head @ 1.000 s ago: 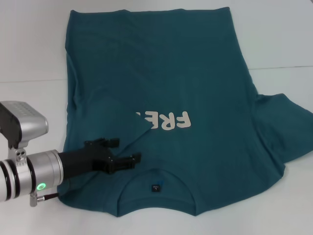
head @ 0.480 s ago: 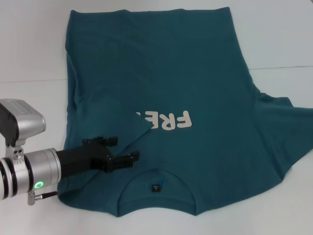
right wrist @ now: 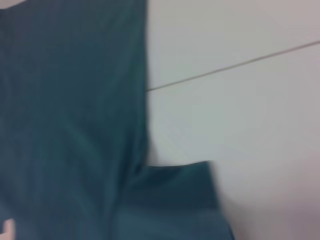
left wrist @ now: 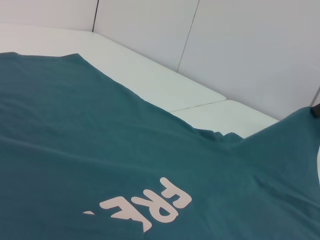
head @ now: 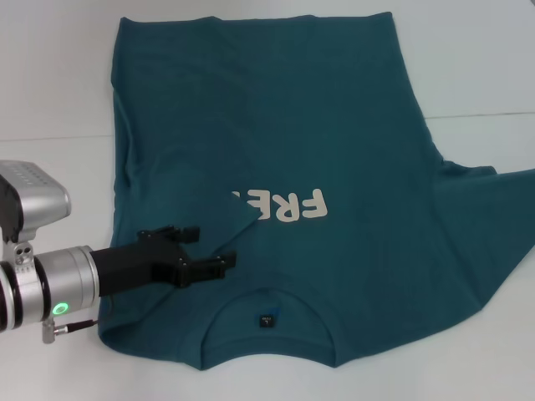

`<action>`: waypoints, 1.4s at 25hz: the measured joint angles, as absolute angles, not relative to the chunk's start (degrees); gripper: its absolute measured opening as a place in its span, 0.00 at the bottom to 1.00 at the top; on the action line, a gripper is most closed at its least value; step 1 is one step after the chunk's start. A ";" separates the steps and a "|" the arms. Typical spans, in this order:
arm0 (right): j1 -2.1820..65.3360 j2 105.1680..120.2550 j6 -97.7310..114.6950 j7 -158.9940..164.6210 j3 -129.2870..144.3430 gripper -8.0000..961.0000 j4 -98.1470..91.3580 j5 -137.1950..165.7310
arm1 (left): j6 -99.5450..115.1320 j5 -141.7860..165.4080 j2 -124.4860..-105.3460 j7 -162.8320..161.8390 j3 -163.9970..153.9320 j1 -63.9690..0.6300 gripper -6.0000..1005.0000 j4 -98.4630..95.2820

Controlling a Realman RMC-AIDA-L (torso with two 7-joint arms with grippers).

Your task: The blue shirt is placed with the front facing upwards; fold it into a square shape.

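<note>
The blue shirt (head: 334, 142) lies front up on the white table, collar (head: 267, 322) nearest me. Its left sleeve is folded inward, and the fold's tip (head: 242, 219) covers the end of the cream print (head: 292, 206). My left gripper (head: 216, 246) hovers open over the shirt just left of the collar, with nothing between its fingers. The right sleeve (head: 493, 209) stretches out to the picture's right edge. In the left wrist view that sleeve (left wrist: 280, 145) rises in a peak to a dark sliver of my right gripper (left wrist: 316, 111), which holds it.
A white table (head: 50, 100) with a seam line (head: 485, 114) carries the shirt, with bare surface on both sides. White wall panels (left wrist: 225, 40) stand behind it. The right wrist view shows the shirt's edge (right wrist: 70, 125) against the table (right wrist: 250, 125).
My left gripper has risen slightly. The right sleeve has been lifted a little.
</note>
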State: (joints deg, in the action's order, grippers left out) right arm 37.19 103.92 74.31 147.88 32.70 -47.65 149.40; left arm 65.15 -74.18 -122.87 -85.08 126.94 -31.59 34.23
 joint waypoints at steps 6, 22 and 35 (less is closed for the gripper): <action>40.01 104.86 78.80 146.83 33.25 0.10 -49.67 147.34 | 65.15 -74.18 -122.87 -85.10 126.91 -31.56 0.87 34.28; 52.73 108.92 82.43 147.21 43.10 0.13 -50.62 148.08 | 65.12 -74.27 -122.53 -85.17 127.00 -31.46 0.87 34.28; 59.07 113.26 77.68 147.88 53.31 0.15 -42.17 152.83 | 65.13 -74.63 -122.43 -85.17 127.01 -30.18 0.87 35.14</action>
State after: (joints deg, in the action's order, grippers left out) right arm 59.07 113.26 77.68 147.88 53.31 -42.17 152.83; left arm 65.12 -74.63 -122.43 -85.17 127.01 -30.18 35.14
